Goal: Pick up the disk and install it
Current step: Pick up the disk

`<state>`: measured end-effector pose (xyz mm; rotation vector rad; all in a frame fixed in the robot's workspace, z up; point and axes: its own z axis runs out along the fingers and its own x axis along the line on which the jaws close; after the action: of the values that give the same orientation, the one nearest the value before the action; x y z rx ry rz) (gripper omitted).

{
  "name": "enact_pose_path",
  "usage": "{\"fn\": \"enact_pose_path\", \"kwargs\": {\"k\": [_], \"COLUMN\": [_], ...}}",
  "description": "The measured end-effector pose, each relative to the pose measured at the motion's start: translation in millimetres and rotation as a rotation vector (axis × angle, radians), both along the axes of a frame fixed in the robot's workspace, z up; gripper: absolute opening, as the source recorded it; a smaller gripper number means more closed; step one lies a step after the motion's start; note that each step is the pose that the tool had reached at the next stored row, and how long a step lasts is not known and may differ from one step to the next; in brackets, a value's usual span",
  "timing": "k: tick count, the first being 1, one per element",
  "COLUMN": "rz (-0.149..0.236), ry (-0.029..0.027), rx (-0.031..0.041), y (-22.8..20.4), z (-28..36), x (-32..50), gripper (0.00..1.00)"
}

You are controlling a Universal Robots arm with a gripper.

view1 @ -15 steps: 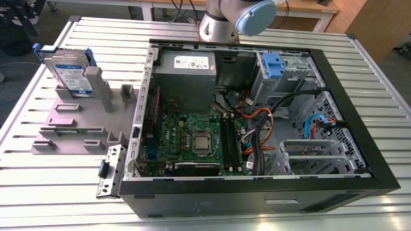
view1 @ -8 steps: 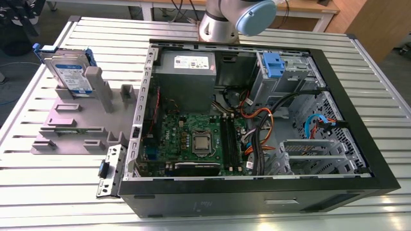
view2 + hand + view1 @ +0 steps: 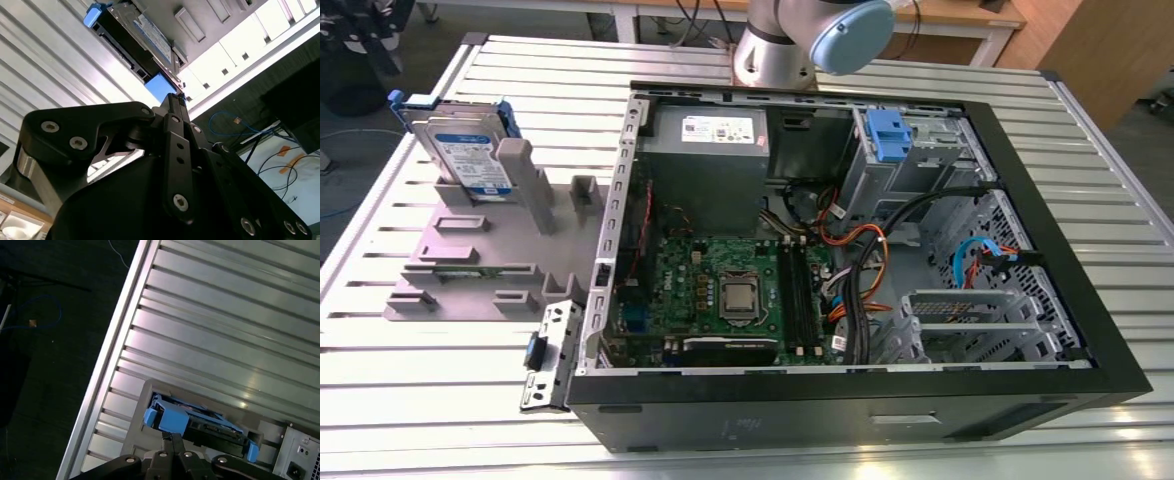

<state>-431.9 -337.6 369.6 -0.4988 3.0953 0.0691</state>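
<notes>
One disk (image 3: 464, 150) upright in grey fixture (image 3: 460, 290), post (image 3: 523, 190) covering one edge.

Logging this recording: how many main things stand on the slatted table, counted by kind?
disk: 1
grey holder: 1
open computer case: 1
Total: 3
</notes>
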Motion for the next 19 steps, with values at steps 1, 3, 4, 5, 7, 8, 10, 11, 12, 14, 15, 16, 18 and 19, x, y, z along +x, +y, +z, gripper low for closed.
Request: {"fn": "enact_pose_path", "kwargs": {"k": [1,3,4,5,7,8,10,11,12,14,15,16,18,19], "rz": [0.015,0.05,0.068,0.086,0.122,0.14,0.177,0.195,0.213,0.249,0.266,0.285,0.321,0.338], "ry": [-0.0001,-0.0001,-0.0001,0.0,0.0,0.0,-0.0001,0.0,-0.0001,-0.0001,0.0,0.0,0.0,0.0], "rx": [0.0,0.0,0.0,0.0,0.0,0.0,0.0,0.0,0.0,0.0,0.0,0.0,0.0,0.0], "y": [0.0,0.0,0.0,0.0,0.0,0.0,0.0,0.0,0.0,0.0,0.0,0.0,0.0,0.0], "z": [0.0,0.0,0.0,0.0,0.0,0.0,0.0,0.0,0.0,-0.1,0.0,0.0,0.0,0.0], "x": [0.0,0.0,0.0,0.0,0.0,0.0,0.0,0.0,0.0,0.0,0.0,0.0,0.0,0.0], "gripper": [0.11,0.11,0.11,0.11,0.11,0.11,0.11,0.11,0.11,0.11,0.11,0.11,0.11,0.11]}}
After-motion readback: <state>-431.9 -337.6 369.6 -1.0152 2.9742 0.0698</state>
